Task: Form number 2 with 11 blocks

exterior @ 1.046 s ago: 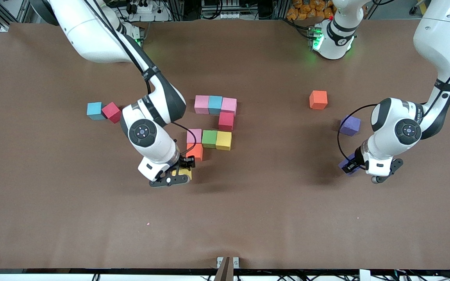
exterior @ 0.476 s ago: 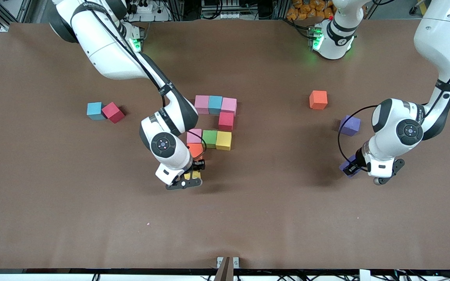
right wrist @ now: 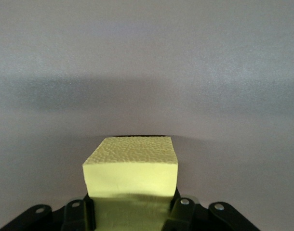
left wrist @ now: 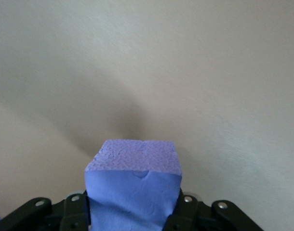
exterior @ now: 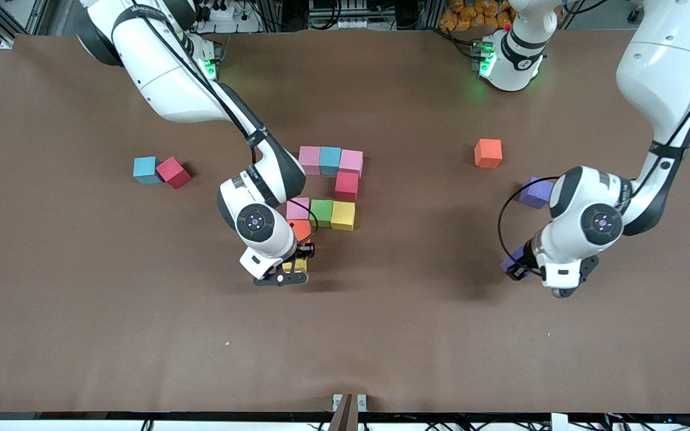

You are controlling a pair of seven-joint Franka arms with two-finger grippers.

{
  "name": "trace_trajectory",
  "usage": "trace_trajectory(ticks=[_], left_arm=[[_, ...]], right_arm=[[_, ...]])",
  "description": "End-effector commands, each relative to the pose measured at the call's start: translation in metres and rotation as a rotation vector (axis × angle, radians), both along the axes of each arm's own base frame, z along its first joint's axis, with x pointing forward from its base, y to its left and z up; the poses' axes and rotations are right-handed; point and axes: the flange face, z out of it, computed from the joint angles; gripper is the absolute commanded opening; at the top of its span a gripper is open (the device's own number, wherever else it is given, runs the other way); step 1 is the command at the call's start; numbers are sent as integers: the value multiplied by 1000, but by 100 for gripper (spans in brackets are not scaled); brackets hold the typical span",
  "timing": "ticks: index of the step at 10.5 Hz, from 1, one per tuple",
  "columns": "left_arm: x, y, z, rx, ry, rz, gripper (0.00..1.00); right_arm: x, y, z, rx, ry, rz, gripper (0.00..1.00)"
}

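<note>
The part-built number 2 is a row of pink (exterior: 309, 160), light blue (exterior: 330, 160) and pink (exterior: 351, 161) blocks. A crimson block (exterior: 347, 185) follows, then a row of pink (exterior: 297, 209), green (exterior: 321, 212) and yellow (exterior: 343, 215), then an orange block (exterior: 301, 229). My right gripper (exterior: 290, 270) is shut on a yellow block (exterior: 297, 264) (right wrist: 131, 178), low over the table just nearer the camera than that orange block. My left gripper (exterior: 516, 266) is shut on a purple block (exterior: 510, 262) (left wrist: 132, 185), above the table toward the left arm's end.
A loose light blue block (exterior: 145, 170) and a crimson block (exterior: 173, 172) lie together toward the right arm's end. A loose orange block (exterior: 488, 152) and a purple block (exterior: 535, 192) lie toward the left arm's end. The brown table (exterior: 381, 335) is bare near the front camera.
My right gripper has carried the yellow block toward the left arm's end, to just below the orange block. My left gripper has carried the purple block toward the table's middle.
</note>
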Motion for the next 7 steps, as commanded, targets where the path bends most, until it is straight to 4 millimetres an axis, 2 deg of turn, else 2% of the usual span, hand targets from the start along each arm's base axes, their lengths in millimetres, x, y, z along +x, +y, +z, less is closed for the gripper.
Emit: trace_trajectory(ticks=[1, 2, 4, 6, 7], left_arm=[[13, -28, 2, 24, -14, 82, 42], [12, -47, 0, 25, -19, 121, 42], [17, -88, 14, 18, -59, 206, 42], [12, -140, 16, -3, -75, 286, 42], [7, -167, 12, -12, -78, 318, 42]], right_arm=[[-4, 5, -3, -11, 5, -51, 25], [-7, 8, -3, -12, 5, -58, 25], [-7, 8, -4, -12, 5, -63, 25], [-6, 6, -5, -12, 6, -70, 26], [-9, 7, -11, -16, 14, -68, 26]])
